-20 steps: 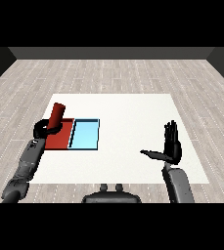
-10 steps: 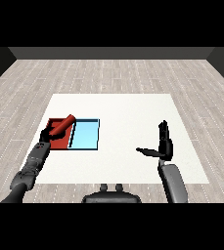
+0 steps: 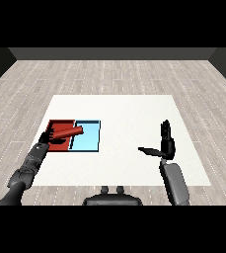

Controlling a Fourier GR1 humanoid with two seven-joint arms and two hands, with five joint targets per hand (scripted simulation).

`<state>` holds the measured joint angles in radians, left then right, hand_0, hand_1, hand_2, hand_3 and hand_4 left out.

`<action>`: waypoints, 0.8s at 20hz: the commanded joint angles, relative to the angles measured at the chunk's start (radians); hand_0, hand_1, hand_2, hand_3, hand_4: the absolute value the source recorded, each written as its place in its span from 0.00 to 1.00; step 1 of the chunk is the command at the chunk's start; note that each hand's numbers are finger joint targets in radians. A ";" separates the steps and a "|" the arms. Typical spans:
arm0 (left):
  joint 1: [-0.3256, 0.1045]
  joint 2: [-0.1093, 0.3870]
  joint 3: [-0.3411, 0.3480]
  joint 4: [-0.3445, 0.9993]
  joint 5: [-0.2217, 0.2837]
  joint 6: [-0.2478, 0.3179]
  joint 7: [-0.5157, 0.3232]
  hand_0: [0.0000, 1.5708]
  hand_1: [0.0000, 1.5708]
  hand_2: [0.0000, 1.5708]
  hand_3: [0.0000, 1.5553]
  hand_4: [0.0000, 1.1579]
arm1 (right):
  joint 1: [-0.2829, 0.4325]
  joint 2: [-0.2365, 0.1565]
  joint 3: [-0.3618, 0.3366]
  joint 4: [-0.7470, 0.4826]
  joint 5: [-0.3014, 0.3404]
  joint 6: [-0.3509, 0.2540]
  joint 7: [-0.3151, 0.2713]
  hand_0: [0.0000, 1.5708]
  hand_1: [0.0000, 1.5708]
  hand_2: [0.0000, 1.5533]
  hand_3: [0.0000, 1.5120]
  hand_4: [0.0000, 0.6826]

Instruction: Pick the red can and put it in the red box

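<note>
Placement looks nearly done: red can (image 3: 68,132) lies on its side across the red tray (image 3: 60,123), my left hand (image 3: 48,138) beside it, fingers' state unclear; right hand (image 3: 166,144) open.

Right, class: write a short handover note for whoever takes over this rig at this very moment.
Left hand: over the red tray, curled round the red can.
Right hand: open, held above the table on the right, touching nothing.
Red can: lying nearly flat, its far end reaching over the edge shared with the light blue tray.
Done: can picked up and brought to the red tray.
Left: settle it fully inside the red tray, release, and draw the left hand back.
</note>
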<state>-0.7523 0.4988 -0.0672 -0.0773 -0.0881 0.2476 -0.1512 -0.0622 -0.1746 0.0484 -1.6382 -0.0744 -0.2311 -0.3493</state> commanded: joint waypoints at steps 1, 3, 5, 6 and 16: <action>-0.054 -0.010 0.006 0.018 -0.010 0.079 0.056 0.00 0.00 0.00 0.00 0.00 | 0.050 -0.026 -0.017 -0.041 -0.033 0.055 -0.022 0.00 0.00 0.00 0.00 0.00; 0.002 0.030 0.065 -0.005 0.048 0.032 -0.036 0.00 0.00 0.00 0.00 0.00 | 0.068 0.024 0.010 -0.023 -0.011 0.029 -0.071 0.00 0.00 0.00 0.00 0.00; 0.000 0.014 0.154 -0.077 0.139 0.097 -0.131 0.00 0.00 0.00 0.00 0.00 | 0.033 0.020 0.002 -0.011 -0.020 0.028 -0.049 0.00 0.00 0.00 0.00 0.00; 0.017 0.038 0.199 -0.114 0.182 0.090 -0.226 0.00 0.00 0.00 0.00 0.00 | 0.027 0.003 -0.013 0.016 -0.047 0.063 -0.056 0.00 0.00 0.00 0.00 0.00; 0.031 -0.220 0.315 -0.497 0.402 -0.210 -0.602 0.00 0.00 0.00 0.00 0.00 | 0.057 0.021 0.046 -0.057 -0.139 0.172 -0.024 0.00 0.00 0.00 0.00 0.00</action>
<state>-0.7568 0.3671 0.2378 -0.4519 0.2586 0.1387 -0.6518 -0.0298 -0.1530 0.0733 -1.6754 -0.1647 -0.1217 -0.3774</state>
